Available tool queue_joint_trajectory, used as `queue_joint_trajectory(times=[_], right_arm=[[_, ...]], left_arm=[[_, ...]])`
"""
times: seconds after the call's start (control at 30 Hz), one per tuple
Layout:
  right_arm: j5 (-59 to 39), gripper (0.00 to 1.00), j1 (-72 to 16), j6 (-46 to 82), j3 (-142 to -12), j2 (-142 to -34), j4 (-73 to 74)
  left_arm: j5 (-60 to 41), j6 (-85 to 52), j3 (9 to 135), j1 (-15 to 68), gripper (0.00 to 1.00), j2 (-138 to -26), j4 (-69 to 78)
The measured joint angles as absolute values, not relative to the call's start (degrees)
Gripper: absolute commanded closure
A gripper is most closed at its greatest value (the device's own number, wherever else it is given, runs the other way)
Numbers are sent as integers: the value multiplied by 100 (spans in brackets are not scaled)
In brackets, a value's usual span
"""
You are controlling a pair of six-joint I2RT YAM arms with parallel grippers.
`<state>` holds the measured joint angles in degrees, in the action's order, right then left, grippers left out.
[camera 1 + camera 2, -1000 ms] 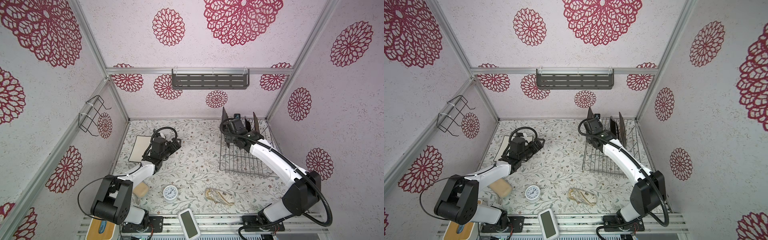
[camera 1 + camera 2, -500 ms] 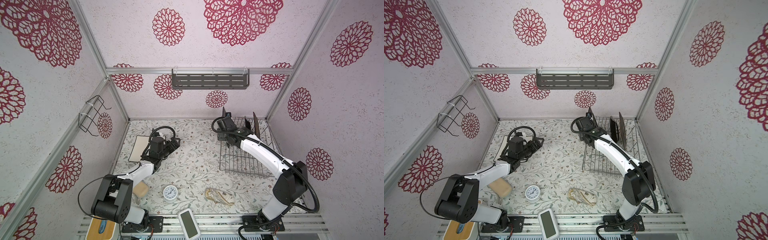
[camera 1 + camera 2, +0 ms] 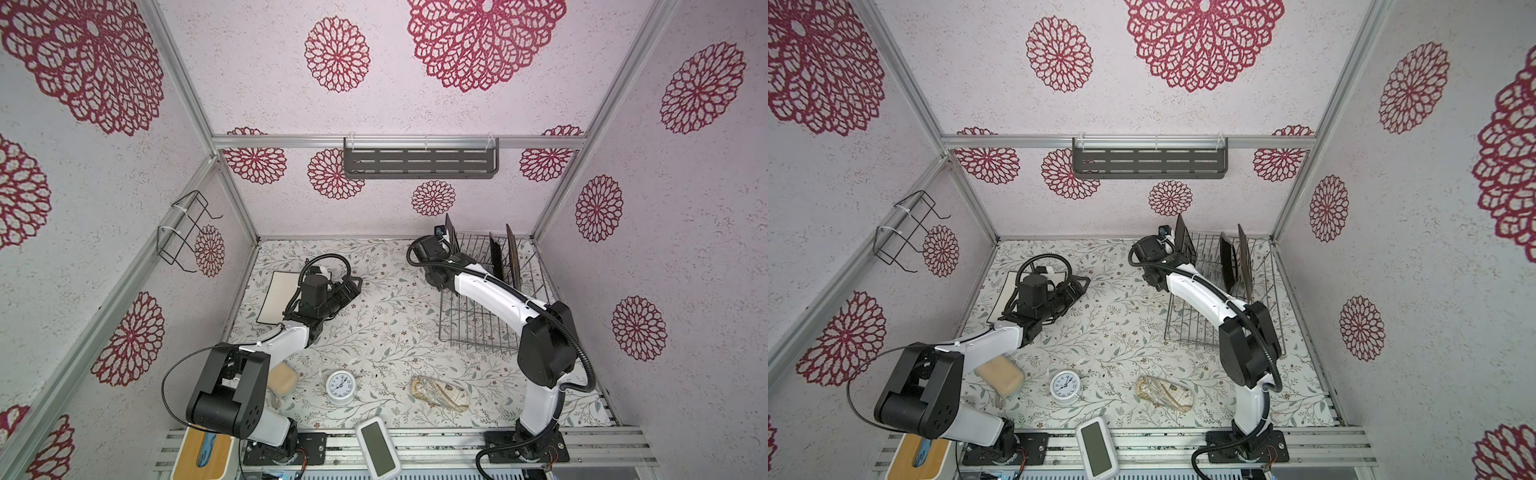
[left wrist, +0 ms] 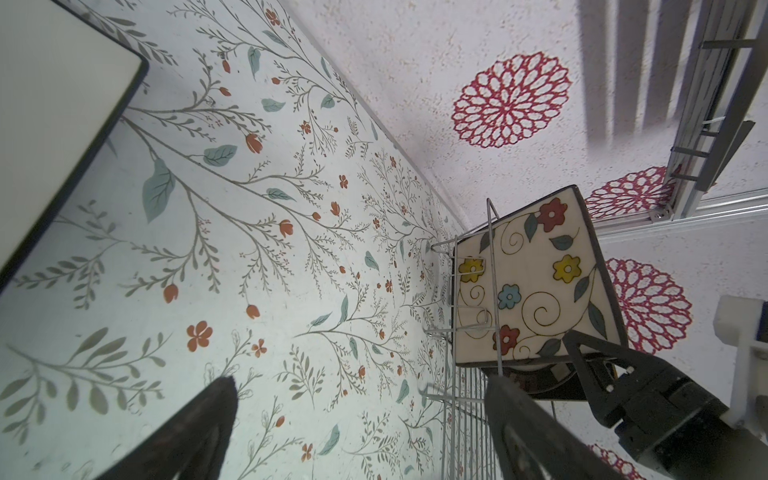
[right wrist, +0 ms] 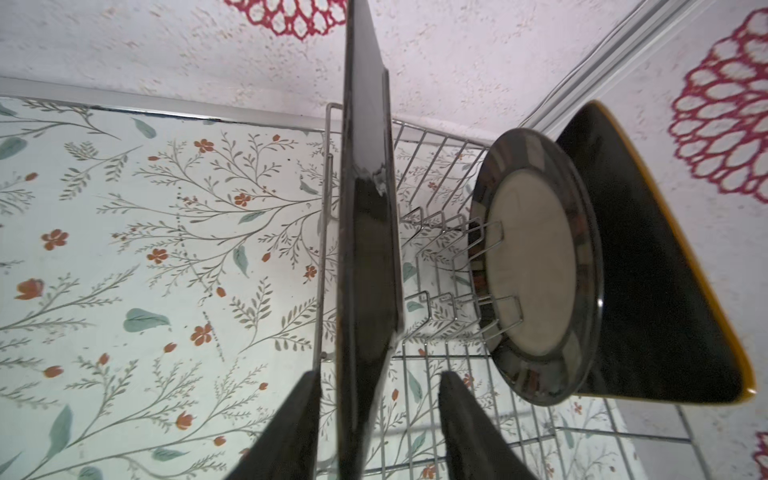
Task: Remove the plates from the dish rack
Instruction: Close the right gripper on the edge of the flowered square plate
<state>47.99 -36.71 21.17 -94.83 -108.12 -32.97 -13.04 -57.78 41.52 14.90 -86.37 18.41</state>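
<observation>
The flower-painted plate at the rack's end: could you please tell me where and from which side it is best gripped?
The flower-painted plate stands upright in the dish rack, only its upper part free, so probably grip its top edge from above, pinching across the thin rim.

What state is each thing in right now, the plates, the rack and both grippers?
left gripper: open, empty.
right gripper: open, jaws either side of the flower-painted plate's edge, not closed on it.
flower-painted plate: on edge at the dish rack's end.
round plate: on edge between tines.
dark square plate: on edge behind the round plate.
white plate: flat on the table, out of the rack.
dish rack: holds three plates.
</observation>
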Motion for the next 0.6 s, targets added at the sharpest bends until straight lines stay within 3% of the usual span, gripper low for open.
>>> queue_joint_trajectory(times=[0.6], right_arm=[[5553, 66, -3717, 1804, -9810, -11310, -3061]], left_arm=[[-1264, -5787, 4152, 1490, 3, -8615, 1833]])
